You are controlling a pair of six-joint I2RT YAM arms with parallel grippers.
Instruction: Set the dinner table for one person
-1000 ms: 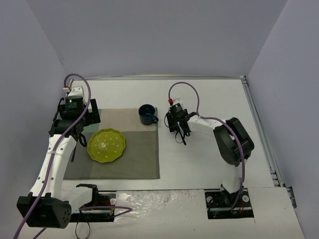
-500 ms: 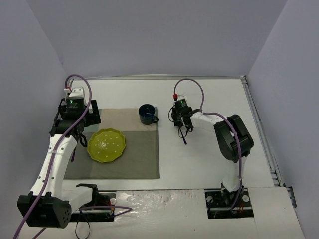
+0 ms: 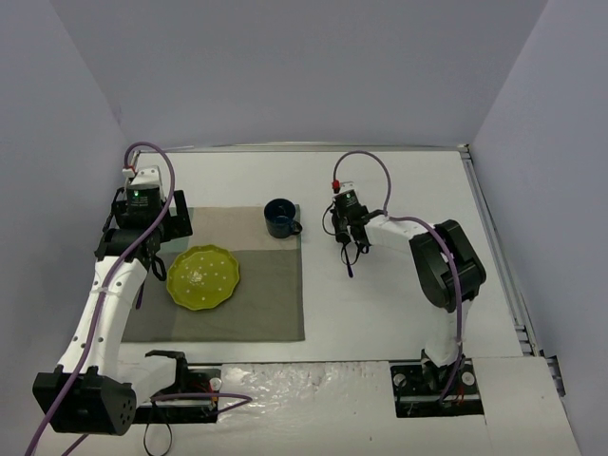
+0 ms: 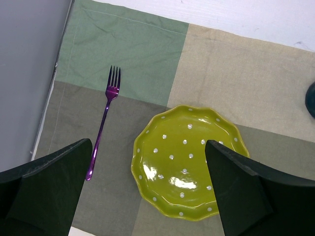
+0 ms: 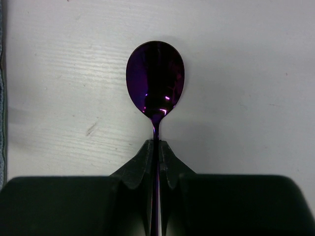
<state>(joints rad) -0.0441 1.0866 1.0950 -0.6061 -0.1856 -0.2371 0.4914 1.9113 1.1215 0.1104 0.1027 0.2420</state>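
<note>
A purple spoon [image 5: 155, 73] sits over the white dinner table [image 3: 399, 313], right of the placemat. My right gripper [image 5: 158, 142] is shut on the spoon's neck just behind the bowl; in the top view that gripper [image 3: 349, 253] is right of the dark blue mug [image 3: 279, 218]. My left gripper [image 4: 147, 143] hangs open, wide apart, above the placemat [image 4: 138, 54]. Below it lie a yellow-green dotted plate [image 4: 187, 167] and, to its left, a purple fork [image 4: 104, 123]. The plate [image 3: 202, 276] rests on the left half of the placemat [image 3: 256, 294].
The mug stands at the placemat's far right corner and shows at the right edge of the left wrist view [image 4: 311, 98]. Grey walls enclose the table on three sides. A metal rim [image 3: 494, 237] runs along the table's right edge.
The right gripper's jaws have closed from partly open onto the spoon, and its wrist has shifted slightly right and turned. The left arm has not moved.
</note>
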